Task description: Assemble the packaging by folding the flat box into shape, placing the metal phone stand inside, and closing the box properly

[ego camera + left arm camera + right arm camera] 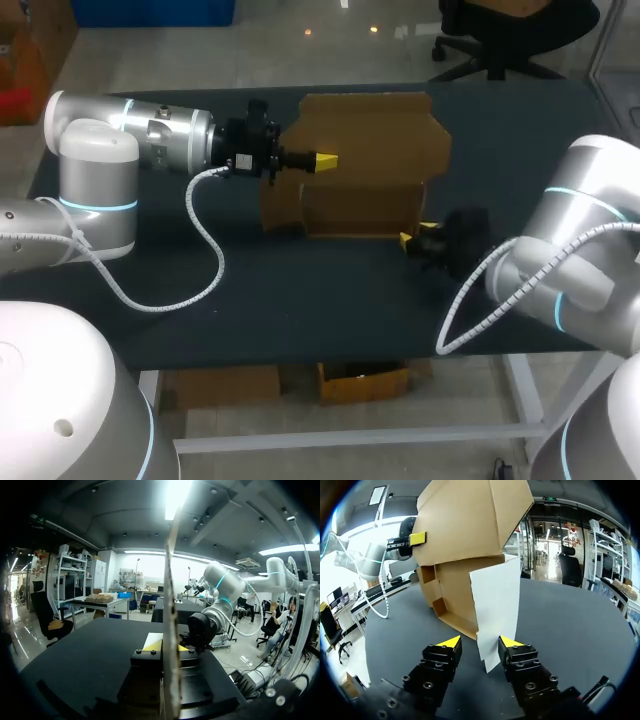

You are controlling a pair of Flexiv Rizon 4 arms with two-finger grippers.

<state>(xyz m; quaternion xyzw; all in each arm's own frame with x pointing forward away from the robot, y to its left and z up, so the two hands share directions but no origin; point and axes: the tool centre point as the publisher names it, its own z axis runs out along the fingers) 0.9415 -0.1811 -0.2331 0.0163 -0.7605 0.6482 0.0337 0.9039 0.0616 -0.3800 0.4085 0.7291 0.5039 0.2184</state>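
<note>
A brown cardboard box (370,150) stands partly folded in the middle of the dark table, with its tall back panel upright. My left gripper (328,160) comes in from the left and is shut on a box panel (172,580), seen edge-on rising between its yellow tips (169,646). My right gripper (412,236) is low at the box's front right corner. In the right wrist view its fingers (481,641) stand open, with a white-faced flap (495,605) of the box (465,525) hanging between them, nearer one finger. No phone stand is in view.
The black table (300,300) has bare surface in front of the box and to both sides. A white cable (200,260) from my left arm loops over the table's left half. Another cable (470,300) hangs by my right arm.
</note>
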